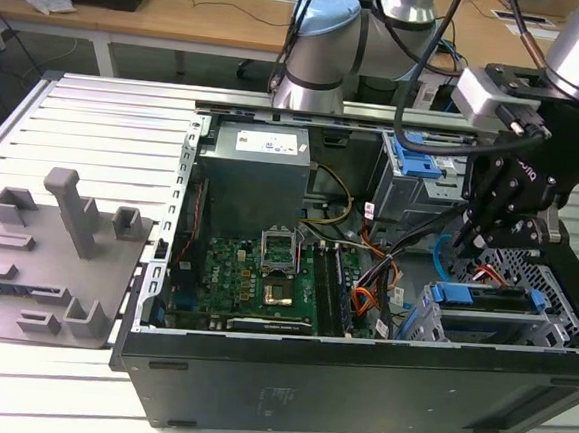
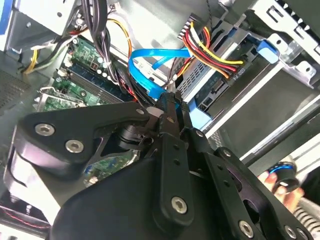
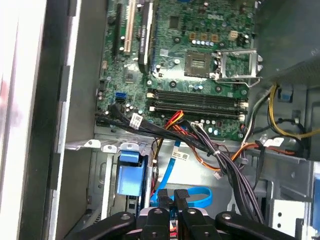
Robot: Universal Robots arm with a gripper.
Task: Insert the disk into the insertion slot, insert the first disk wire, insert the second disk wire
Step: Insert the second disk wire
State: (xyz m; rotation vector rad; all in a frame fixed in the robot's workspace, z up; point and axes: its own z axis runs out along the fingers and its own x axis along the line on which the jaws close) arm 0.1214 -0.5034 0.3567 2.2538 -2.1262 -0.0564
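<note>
Jaws pinched shut on the second disk wire, gripper low inside the case, just beside the disk seated in the insertion slot

Matt black tool, glossy light-blue plastic second disk wire, perforated silver metal insertion slot.

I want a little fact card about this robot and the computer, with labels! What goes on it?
Place: open computer case on a slatted metal table
Robot tool: tool down inside the case, its fingers closed together on the end of the second disk wire
Second disk wire: second disk wire, light blue, curving in a loop
Disk: disk in its blue carrier, sitting in the insertion slot
Also inside: green circuit board, grey metal box
</note>
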